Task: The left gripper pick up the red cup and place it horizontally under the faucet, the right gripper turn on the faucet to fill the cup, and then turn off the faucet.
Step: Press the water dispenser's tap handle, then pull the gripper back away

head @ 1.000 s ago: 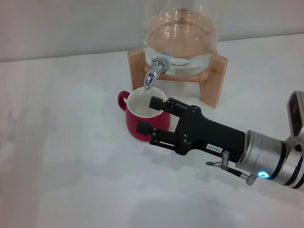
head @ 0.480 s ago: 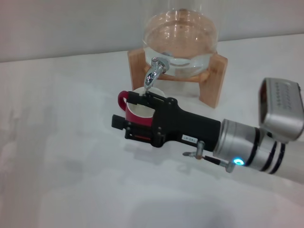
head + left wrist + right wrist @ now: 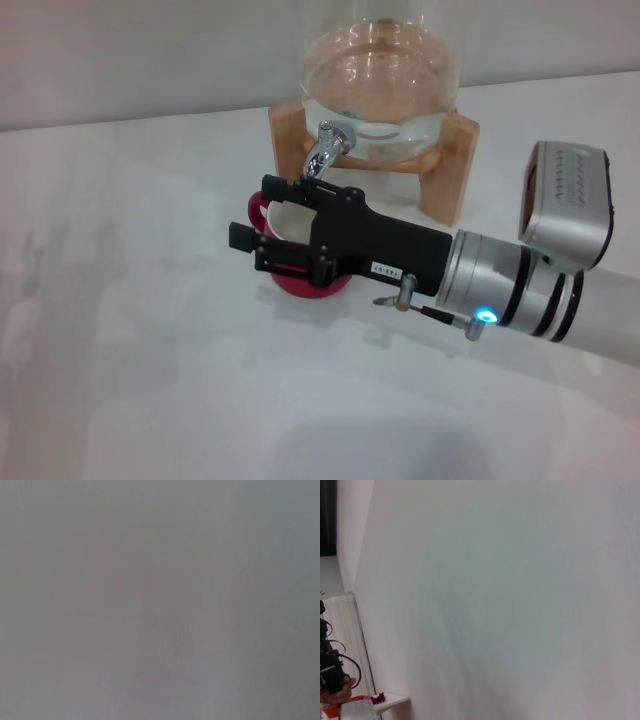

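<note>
**One black claw covers most of your red cup**

Most of the red cup is hidden from you. Only its curved red bottom, a bit of the white inside and part of the small loop handle peek out around the right gripper. The cup sits on the white table, right under the faucet and in front of the wooden stand.

You can see the right gripper's two black fingers are apart, one near the spout's tip and one lower by the cup's handle. They hold nothing. Whether they touch the cup or the spout, you cannot tell.

Look at the shapes. The faucet is shiny metal with a spout that bends down. The glass jar above it is clear and round, and its top is cut off. The gripper is boxy and dull black with a small white label, on a smooth silver arm with a blue light.

Your left wrist view shows only grey. Your right wrist view shows mostly a plain pale surface. The left gripper is not seen anywhere.
</note>
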`<move>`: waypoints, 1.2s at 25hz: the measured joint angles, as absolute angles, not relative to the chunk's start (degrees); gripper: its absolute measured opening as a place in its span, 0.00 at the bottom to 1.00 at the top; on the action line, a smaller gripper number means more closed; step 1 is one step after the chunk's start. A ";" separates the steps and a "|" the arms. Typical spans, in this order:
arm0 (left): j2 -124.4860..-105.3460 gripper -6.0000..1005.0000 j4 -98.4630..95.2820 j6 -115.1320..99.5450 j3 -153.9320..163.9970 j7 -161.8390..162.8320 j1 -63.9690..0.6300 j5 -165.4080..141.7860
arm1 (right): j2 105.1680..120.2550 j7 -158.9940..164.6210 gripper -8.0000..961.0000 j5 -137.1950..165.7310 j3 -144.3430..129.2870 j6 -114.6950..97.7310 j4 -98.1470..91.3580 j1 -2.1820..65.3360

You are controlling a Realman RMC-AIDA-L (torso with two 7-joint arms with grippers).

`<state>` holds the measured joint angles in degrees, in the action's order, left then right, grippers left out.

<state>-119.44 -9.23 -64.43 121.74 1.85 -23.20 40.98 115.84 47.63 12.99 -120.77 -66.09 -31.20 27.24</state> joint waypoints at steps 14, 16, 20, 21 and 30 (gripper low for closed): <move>-119.44 0.62 -9.23 -64.43 121.82 1.90 -23.20 40.84 | 115.84 47.63 0.81 13.01 -120.50 -64.45 -31.47 28.77; -119.45 0.62 -9.23 -64.43 121.82 1.91 -23.20 40.84 | 115.84 47.63 0.81 13.01 -120.50 -63.97 -31.47 28.86; -119.52 0.62 -9.23 -64.43 121.81 1.93 -23.20 40.73 | 115.84 47.63 0.81 13.01 -120.27 -63.32 -31.53 29.05; -119.52 0.62 -9.23 -64.43 121.82 1.93 -23.20 40.72 | 115.84 47.63 0.81 13.01 -120.08 -63.22 -31.53 29.05; -119.54 0.62 -9.22 -64.43 121.90 1.99 -23.20 40.69 | 115.75 47.63 0.81 13.01 -119.17 -63.01 -31.37 28.96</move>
